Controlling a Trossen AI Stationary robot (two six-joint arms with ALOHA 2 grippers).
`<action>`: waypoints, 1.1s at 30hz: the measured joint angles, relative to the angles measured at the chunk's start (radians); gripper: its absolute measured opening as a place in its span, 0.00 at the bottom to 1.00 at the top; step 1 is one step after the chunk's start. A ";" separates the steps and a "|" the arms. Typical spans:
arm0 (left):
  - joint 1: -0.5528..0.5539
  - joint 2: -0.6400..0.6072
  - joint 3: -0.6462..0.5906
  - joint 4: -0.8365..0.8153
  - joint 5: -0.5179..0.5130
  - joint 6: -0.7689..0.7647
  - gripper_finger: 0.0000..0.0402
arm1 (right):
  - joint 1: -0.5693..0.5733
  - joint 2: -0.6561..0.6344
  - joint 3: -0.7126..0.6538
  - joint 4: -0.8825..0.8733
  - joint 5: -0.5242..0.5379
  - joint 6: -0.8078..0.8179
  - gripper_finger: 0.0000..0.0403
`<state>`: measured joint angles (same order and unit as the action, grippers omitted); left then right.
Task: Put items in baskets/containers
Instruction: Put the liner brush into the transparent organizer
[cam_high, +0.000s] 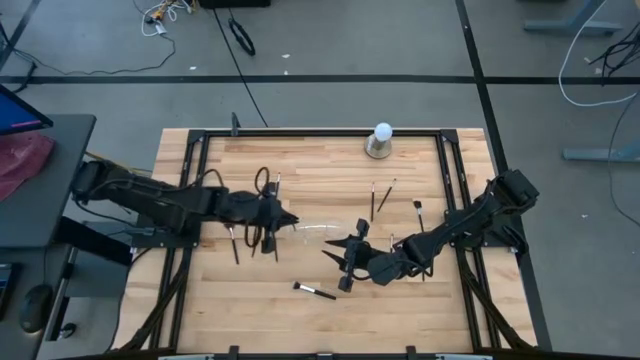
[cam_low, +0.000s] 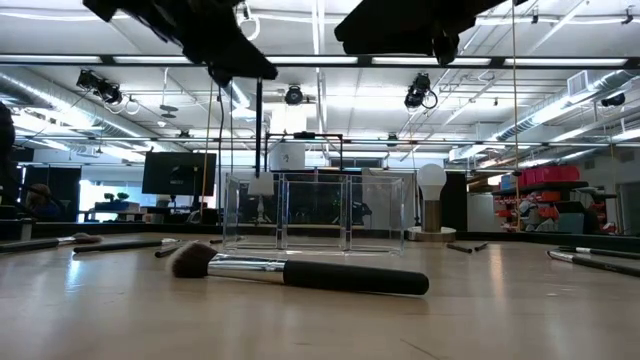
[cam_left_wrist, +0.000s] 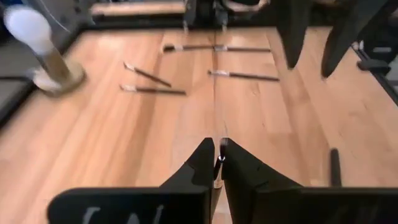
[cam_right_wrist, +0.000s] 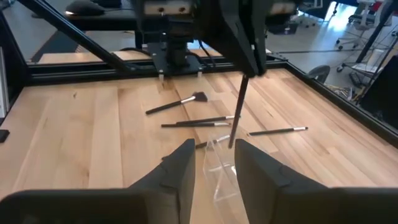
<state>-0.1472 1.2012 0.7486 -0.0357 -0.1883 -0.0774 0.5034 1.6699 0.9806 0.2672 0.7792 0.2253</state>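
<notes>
Left end effector (cam_high: 288, 218) is clamped on a brush (cam_right_wrist: 239, 112), held upright over the clear holder (cam_low: 315, 212) mid-desk. Right end effector (cam_high: 345, 262), jaws partly apart, empty, just right. Insertion step judged underway; lowering into a compartment needed next.

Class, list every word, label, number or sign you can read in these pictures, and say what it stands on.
None can be read.
Pale marks on the left end effector: cut off at the picture's edge, unreadable.
Dark wall screen behind the table: no readable text.

White ball on a grey base (cam_high: 381, 141) near the wooden table's (cam_high: 300, 310) far edge
</notes>
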 joint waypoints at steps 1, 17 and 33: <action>0.013 0.012 -0.001 -0.004 0.030 -0.010 0.06 | 0.000 0.000 0.000 0.000 0.000 0.000 0.29; 0.135 0.159 -0.003 -0.042 0.167 -0.023 0.08 | 0.000 0.000 0.000 0.000 -0.001 -0.002 0.29; 0.140 0.194 -0.005 -0.015 0.131 -0.016 0.17 | 0.000 0.001 0.000 0.000 -0.001 -0.002 0.29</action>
<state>-0.0074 1.3952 0.7441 -0.0511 -0.0576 -0.0930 0.5030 1.6707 0.9806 0.2672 0.7784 0.2237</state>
